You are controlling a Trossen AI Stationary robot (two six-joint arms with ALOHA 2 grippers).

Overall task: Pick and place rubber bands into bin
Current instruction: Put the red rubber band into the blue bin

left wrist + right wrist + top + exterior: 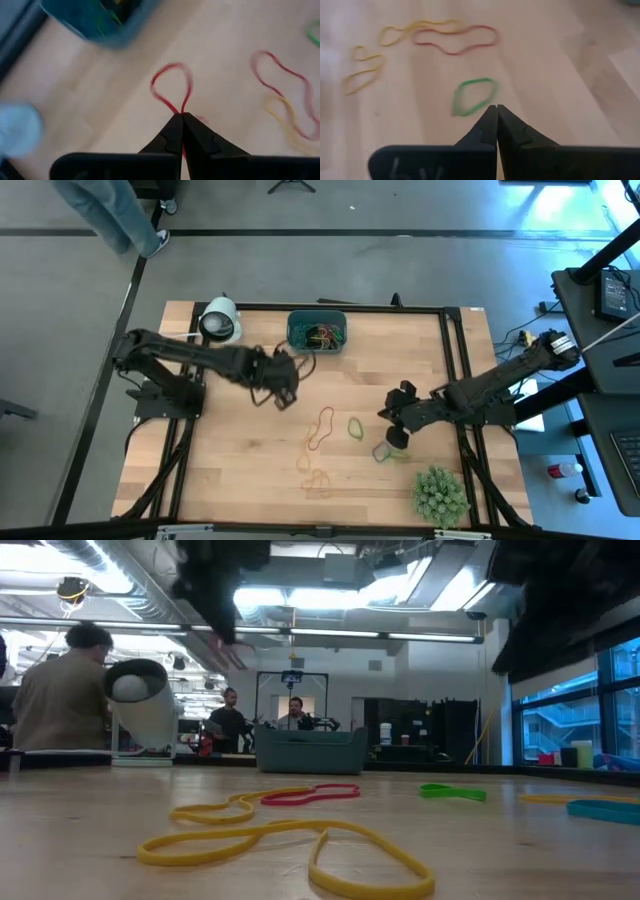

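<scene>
The teal bin [316, 330] stands at the table's far edge with several rubber bands inside. My left gripper [181, 116] hangs just near of the bin [95, 20], shut on a red rubber band [172, 85]. In the high view this gripper [292, 372] is left of centre. Loose bands lie flat mid-table: red [320, 428], yellow [315, 478] and green [356, 427]. My right gripper [497, 107] is shut above the table, right of the green band [475, 95], with nothing seen between its fingers. In the high view it [385, 416] is right of centre. My left gripper pinches the red band between its two fingertips, at the point where the loop's two strands meet [178, 111]. The fingers slant down from the table's left. The loop reaches out past the fingertips, lifted clear of the table, and a short bit of red shows behind the tips.
A white lamp [220, 320] stands left of the bin and a spiky green plant [440, 495] sits at the near right corner. Another green band [385, 452] lies under my right arm. Black frame rails edge the table. In the low view, people [60, 690] stand beyond the table.
</scene>
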